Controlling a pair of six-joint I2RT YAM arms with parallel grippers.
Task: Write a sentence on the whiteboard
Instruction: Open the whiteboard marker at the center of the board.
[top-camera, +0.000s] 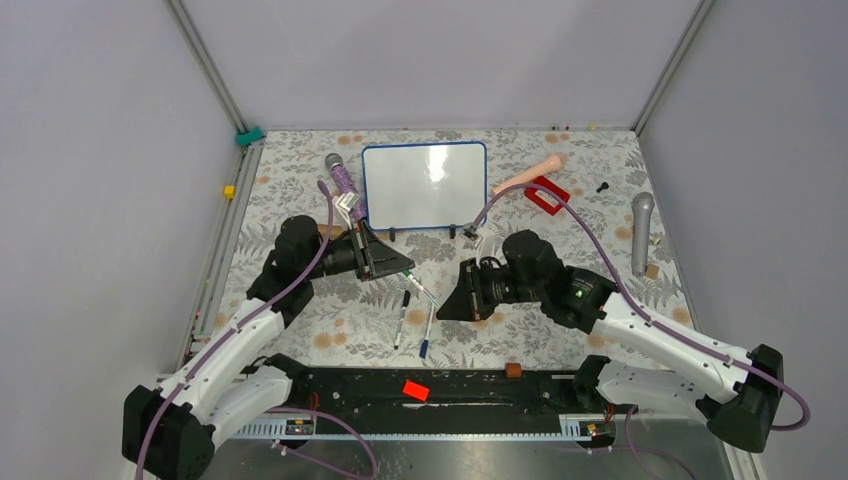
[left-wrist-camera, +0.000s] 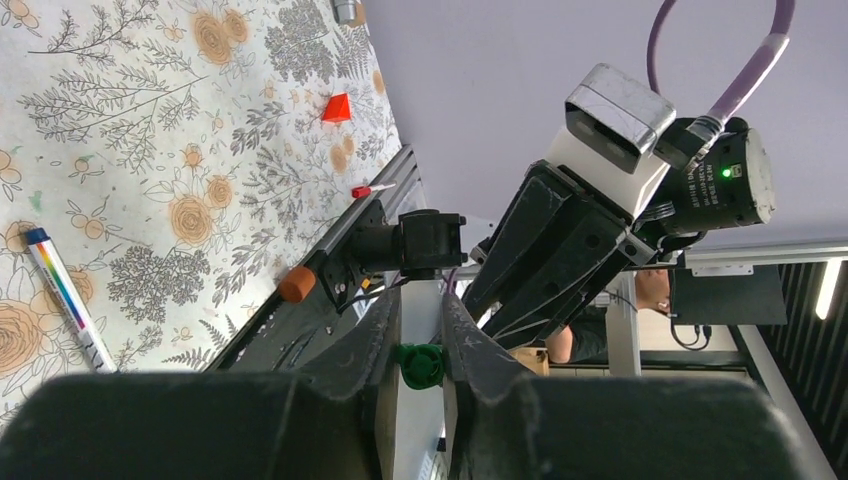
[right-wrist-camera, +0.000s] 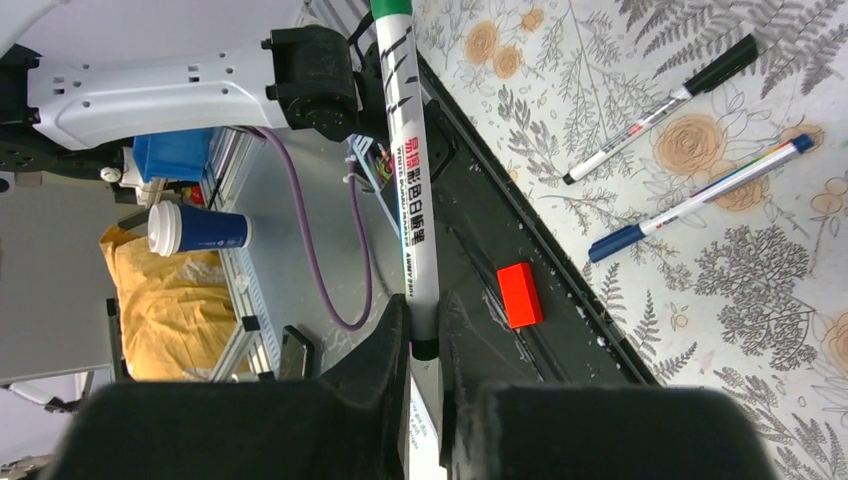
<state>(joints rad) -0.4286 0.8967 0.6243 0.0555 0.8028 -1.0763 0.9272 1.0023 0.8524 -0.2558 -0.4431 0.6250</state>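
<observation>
Top external view: two loose pens (top-camera: 402, 318) lie on the bench (top-camera: 290, 170) at its near side. Just beyond, the right end effector (top-camera: 443, 308) is clamped on a green marker (top-camera: 424, 292) and the left end effector (top-camera: 408, 272) is pinched on its green cap (left-wrist-camera: 421, 366), both raised before the whiteboard (top-camera: 425, 187). The board stands far-middle, face plain white, a purple microphone (top-camera: 340, 172) beside its left edge.

Glossy white whiteboard (top-camera: 424, 186), matt floral-printed cloth (top-camera: 300, 190), smooth plastic marker (right-wrist-camera: 410, 180), matt black plastic right gripper (right-wrist-camera: 422, 322)

We see plain grey walls (top-camera: 430, 60) on three sides, metal posts (top-camera: 205, 65) in the far corners, floral tablecloth (top-camera: 300, 200) below.
</observation>
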